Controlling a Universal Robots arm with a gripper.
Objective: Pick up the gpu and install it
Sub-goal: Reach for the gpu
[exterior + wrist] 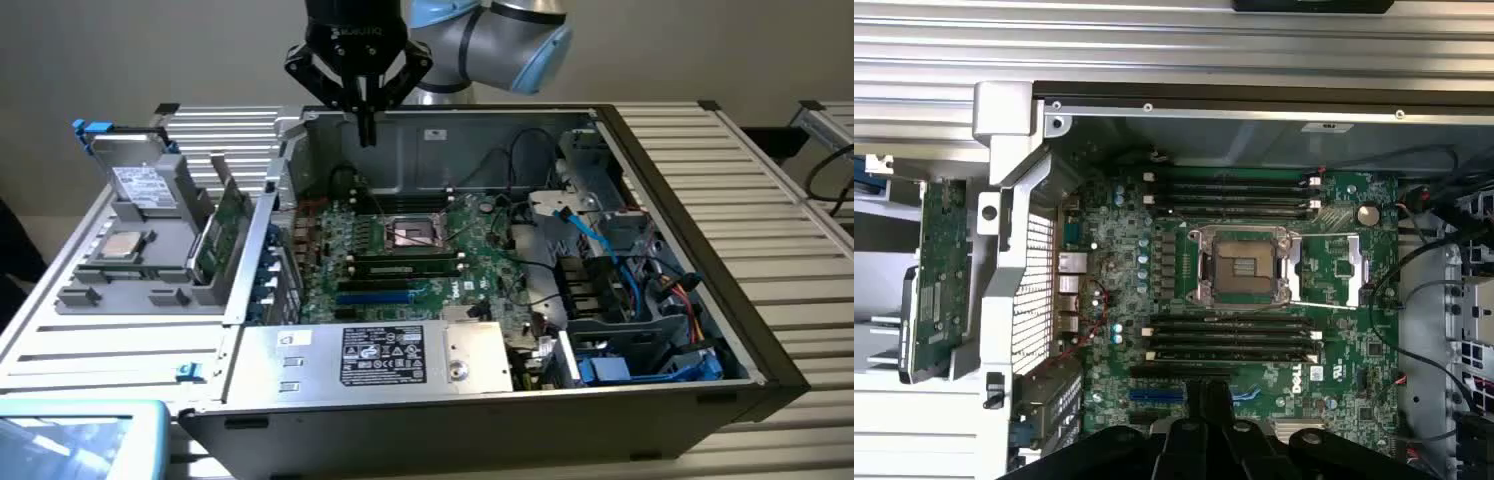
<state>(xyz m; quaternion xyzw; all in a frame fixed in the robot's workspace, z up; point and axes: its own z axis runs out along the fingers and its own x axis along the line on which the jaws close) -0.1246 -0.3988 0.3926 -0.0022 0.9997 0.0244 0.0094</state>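
Observation:
The gpu [218, 235] is a green card standing on edge in a grey holder [140, 270], outside the computer case on the exterior view's left. In the wrist view the gpu [942, 275] shows as a long green board beside the case wall. My gripper [364, 132] hangs above the motherboard of the open case, well apart from the gpu. Its fingers are shut together with nothing between them, and they hang over the motherboard [1334, 300] in the wrist view, where the gripper [1210, 400] shows.
The open case [667, 220] holds the motherboard [461, 270] with a bare CPU socket [415, 235], cables and a drive cage [627, 290] on the exterior view's right, and a power supply [380, 355] in front. The holder also carries a drive [136, 185] and a chip [123, 245].

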